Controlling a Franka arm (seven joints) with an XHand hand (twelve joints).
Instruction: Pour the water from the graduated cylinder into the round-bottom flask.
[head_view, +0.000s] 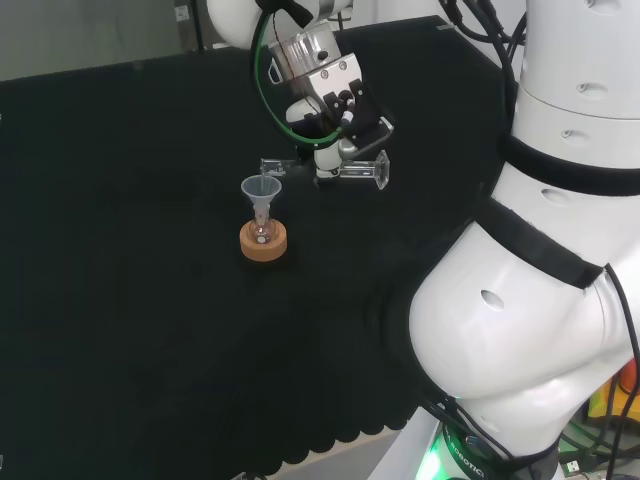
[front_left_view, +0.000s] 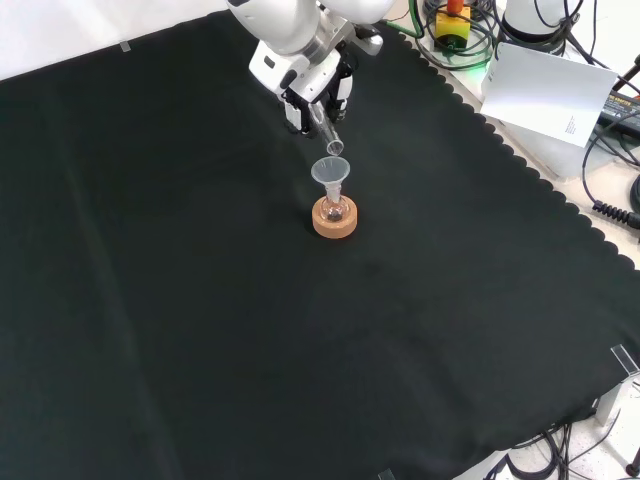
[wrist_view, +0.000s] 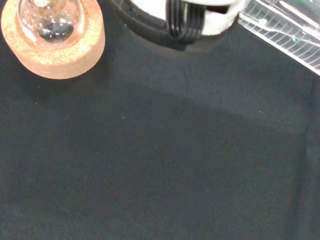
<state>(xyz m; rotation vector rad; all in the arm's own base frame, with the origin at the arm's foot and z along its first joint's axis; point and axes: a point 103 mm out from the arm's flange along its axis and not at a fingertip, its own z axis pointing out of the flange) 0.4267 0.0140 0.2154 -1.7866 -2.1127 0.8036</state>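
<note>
Hand (head_view: 335, 125): grasping graduated cylinder (head_view: 335, 170), tipped near-horizontal, mouth above funnel (head_view: 261, 190).
Flask (head_view: 262, 232): round-bottom, w/ funnel, on cork ring (head_view: 263, 242), mid worktop (head_view: 120, 300), left of hand in head view.

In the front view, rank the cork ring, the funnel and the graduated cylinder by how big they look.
1. Cork ring, widest.
2 and 3. Funnel and graduated cylinder look about alike, so no ranking. The cylinder is tilted, and the hand hides part of it.

Lab: glass flask (head_view: 262, 231), funnel (head_view: 261, 191)
</note>
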